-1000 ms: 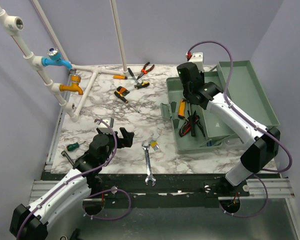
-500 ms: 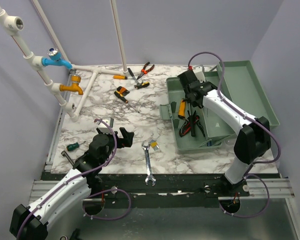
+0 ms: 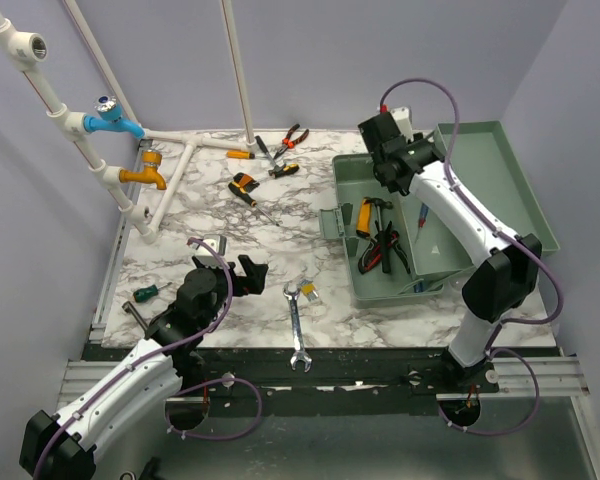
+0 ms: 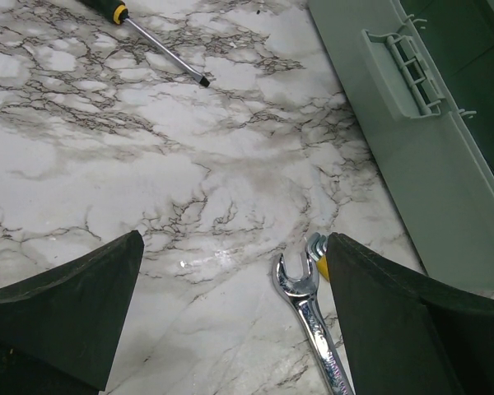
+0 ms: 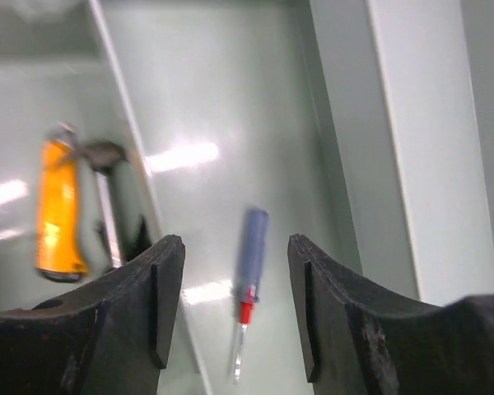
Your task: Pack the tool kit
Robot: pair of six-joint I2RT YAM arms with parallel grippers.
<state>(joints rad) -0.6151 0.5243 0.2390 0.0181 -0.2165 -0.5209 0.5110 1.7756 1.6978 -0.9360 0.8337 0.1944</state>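
Observation:
The grey-green toolbox [image 3: 400, 293] stands open at the right, its lid [image 3: 495, 175] laid back. Inside lie a black-handled hammer [image 3: 364, 214], an orange tool, red-and-black pliers [image 3: 382, 250] and a small blue-handled screwdriver [image 3: 421, 218]. My right gripper [image 3: 390, 183] hangs open over the box's far end. In the right wrist view the blue screwdriver [image 5: 250, 247] shows blurred beneath the gripper [image 5: 235, 240], touching neither finger. My left gripper [image 3: 245, 272] is open and empty over the marble table [image 3: 180, 250], beside a steel wrench [image 4: 309, 317].
Loose tools lie at the table's back: red pliers [image 3: 292, 137], a yellow-handled tool [image 3: 240, 154], a black-and-orange screwdriver [image 3: 246, 186]. A green screwdriver [image 3: 145, 292] lies near the left edge. White pipes with a blue tap [image 3: 112, 120] stand at the back left.
My right gripper has opened and let go of the blue screwdriver, which now lies in the toolbox; the gripper has drawn back toward the box's far end. The left arm is unmoved.

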